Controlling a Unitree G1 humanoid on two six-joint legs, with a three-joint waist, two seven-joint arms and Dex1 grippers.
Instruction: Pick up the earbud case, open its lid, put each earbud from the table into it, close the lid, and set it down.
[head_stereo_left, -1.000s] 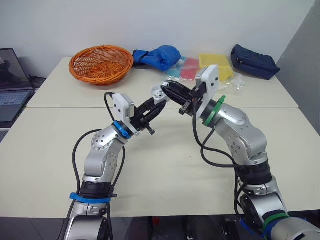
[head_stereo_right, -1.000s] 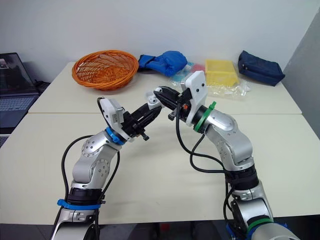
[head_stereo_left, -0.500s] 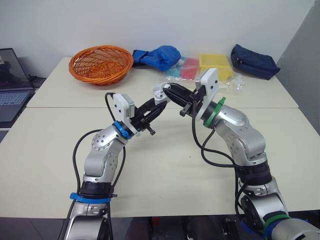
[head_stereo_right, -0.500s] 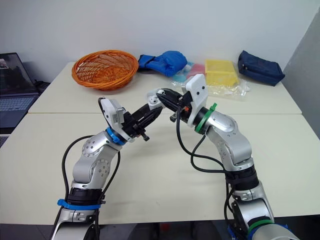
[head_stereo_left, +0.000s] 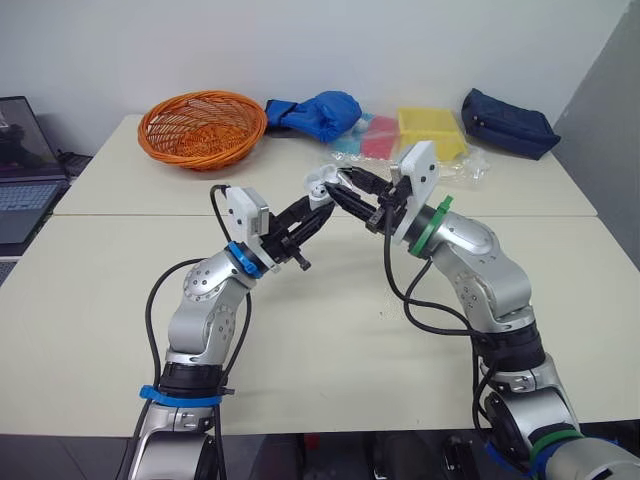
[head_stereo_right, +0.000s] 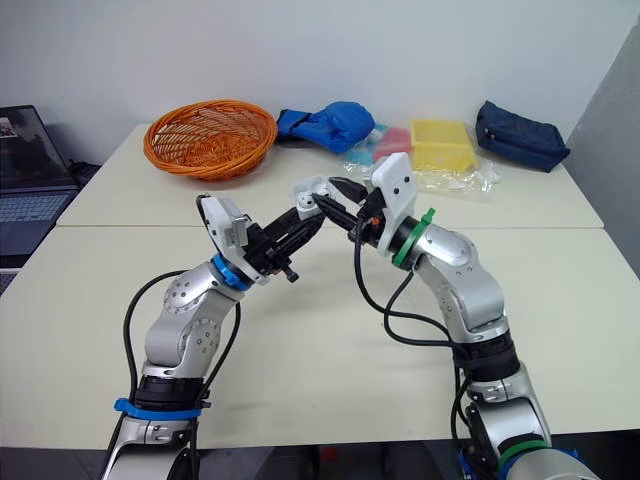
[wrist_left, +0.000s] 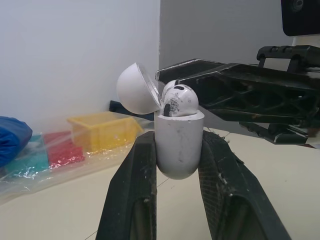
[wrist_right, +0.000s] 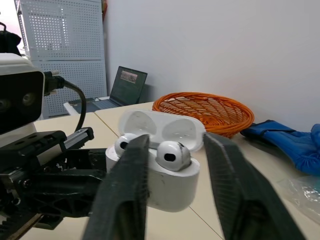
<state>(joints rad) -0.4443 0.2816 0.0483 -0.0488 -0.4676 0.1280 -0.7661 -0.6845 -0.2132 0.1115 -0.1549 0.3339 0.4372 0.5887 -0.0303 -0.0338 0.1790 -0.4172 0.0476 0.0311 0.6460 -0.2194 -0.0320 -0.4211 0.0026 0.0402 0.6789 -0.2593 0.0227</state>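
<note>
- Earbud case (wrist_left: 179, 147): white, upright, held in the air over the middle of the worktop (head_stereo_left: 330, 340), nearer its far edge than its near edge.
- Lid (wrist_left: 136, 90): swung open and tipped back on its hinge.
- Earbuds: one (wrist_right: 171, 154) seated in the case with its rounded head standing above the rim; a second (wrist_right: 121, 145) beside it in the other socket.
- Left hand (head_stereo_left: 312, 208): closed narrowly on the lower body of the case, one black finger (wrist_left: 129, 195) pressed against each side.
- Right hand (head_stereo_left: 345, 190): partly open, reaching in from the opposite side, its fingers (wrist_right: 125, 190) flanking the top of the case; contact with the case not discernible.
- Orange wicker basket (head_stereo_left: 202, 127): at the far left corner of the worktop.
- Blue cloth bundle (head_stereo_left: 318, 113): along the far edge, just beside the basket.
- Yellow box (head_stereo_left: 430, 128): along the far edge, right of centre, with clear plastic wrapping (head_stereo_left: 470, 165) next to it.
- Dark blue pouch (head_stereo_left: 508, 122): at the far right corner.
- Laptop (head_stereo_left: 20, 170): open, off the left edge of the worktop.
</note>
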